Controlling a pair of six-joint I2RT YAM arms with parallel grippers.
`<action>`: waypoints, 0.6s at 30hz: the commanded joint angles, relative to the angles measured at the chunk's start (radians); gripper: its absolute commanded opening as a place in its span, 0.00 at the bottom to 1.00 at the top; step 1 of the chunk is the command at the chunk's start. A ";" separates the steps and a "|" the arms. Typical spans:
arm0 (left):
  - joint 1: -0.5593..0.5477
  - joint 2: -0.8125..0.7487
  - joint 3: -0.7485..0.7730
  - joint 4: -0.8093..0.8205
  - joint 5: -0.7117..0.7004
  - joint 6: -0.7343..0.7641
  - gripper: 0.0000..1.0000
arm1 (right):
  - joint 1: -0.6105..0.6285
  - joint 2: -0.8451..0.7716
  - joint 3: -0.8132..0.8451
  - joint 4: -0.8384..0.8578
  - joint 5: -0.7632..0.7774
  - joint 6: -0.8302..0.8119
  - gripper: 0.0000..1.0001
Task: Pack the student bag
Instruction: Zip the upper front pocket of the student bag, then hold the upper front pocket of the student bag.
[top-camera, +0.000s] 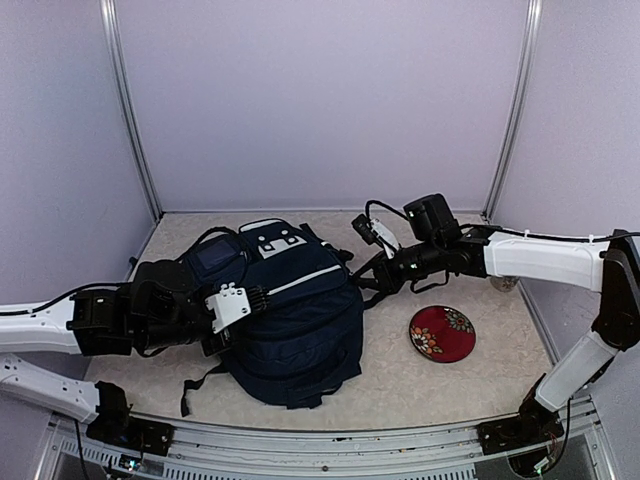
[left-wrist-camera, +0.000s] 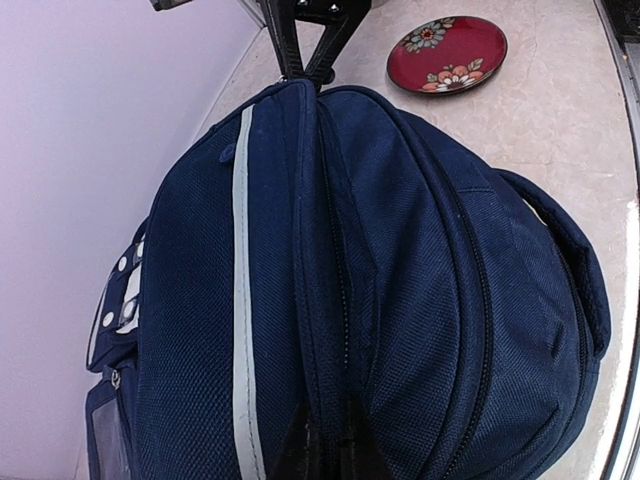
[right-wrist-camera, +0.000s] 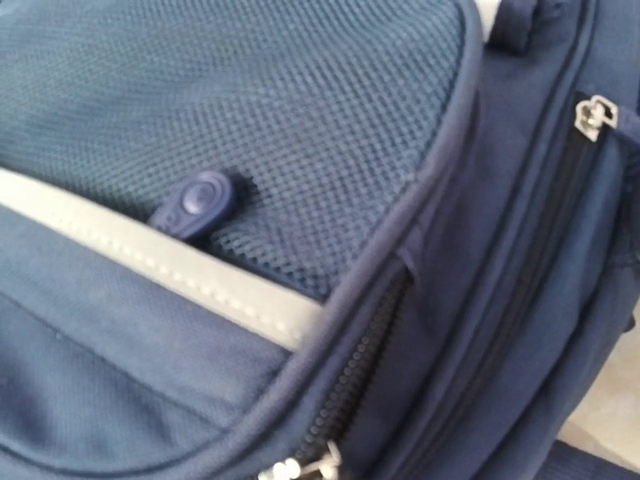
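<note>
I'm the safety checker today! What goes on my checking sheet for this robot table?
Surface: beige speckled table, no spills seen.
Job's things: navy student bag, lying mid-table.
Clutter: red flowered plate, flat, right of the bag, not touching it.
Grippers: left gripper and right gripper, fingers shut, each seemingly pinching bag fabric at opposite ends.
Cables: black cable loops above the right gripper.
Surroundings: pale lilac walls, metal corner posts.
</note>
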 joint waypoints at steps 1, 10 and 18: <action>0.019 -0.049 0.014 -0.040 -0.062 -0.037 0.00 | -0.042 0.004 0.027 0.014 0.048 0.005 0.00; 0.137 -0.116 0.026 0.068 -0.425 -0.274 0.88 | 0.031 0.017 -0.070 0.148 -0.036 0.090 0.00; 0.185 -0.201 0.046 -0.288 -0.402 -0.968 0.95 | 0.121 0.071 -0.031 0.167 0.015 0.095 0.00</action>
